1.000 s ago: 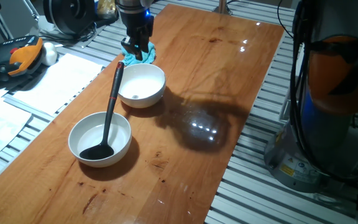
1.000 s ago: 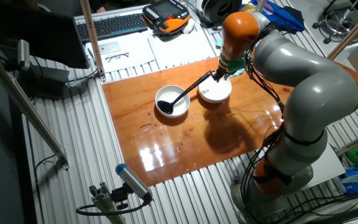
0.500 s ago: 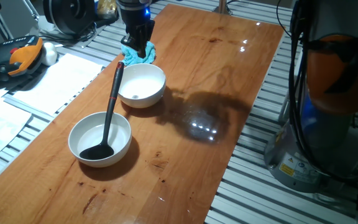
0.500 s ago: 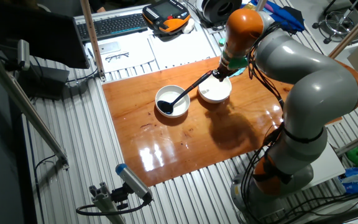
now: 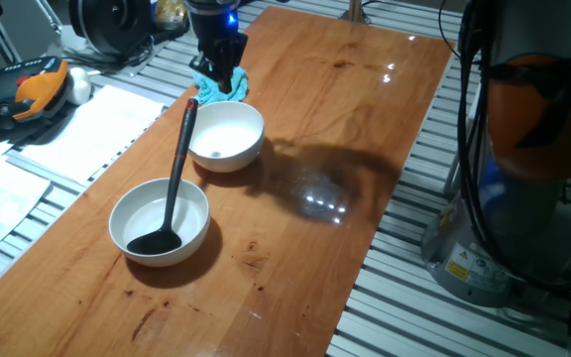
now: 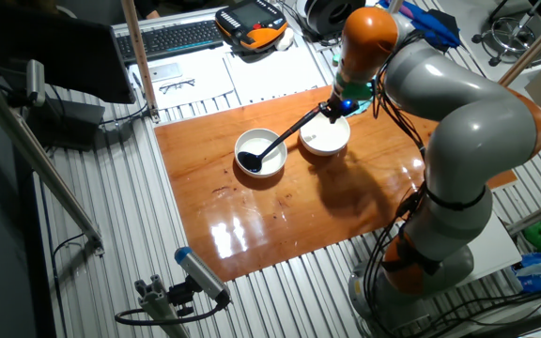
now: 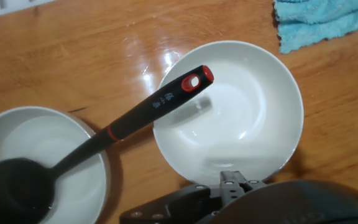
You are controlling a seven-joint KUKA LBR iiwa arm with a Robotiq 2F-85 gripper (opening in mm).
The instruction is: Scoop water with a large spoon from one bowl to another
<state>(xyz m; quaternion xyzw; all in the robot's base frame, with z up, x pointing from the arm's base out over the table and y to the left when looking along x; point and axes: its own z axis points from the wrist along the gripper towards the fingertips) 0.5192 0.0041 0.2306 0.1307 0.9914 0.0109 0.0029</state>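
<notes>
the large spoon [image 5: 173, 178] lies untouched, scoop down in the near bowl [image 5: 160, 220], handle resting on the rim of that same bowl. the gripper [image 5: 216, 77] hovers beyond it, holding nothing; whether it is parted i cannot tell. all scooping remains.
</notes>
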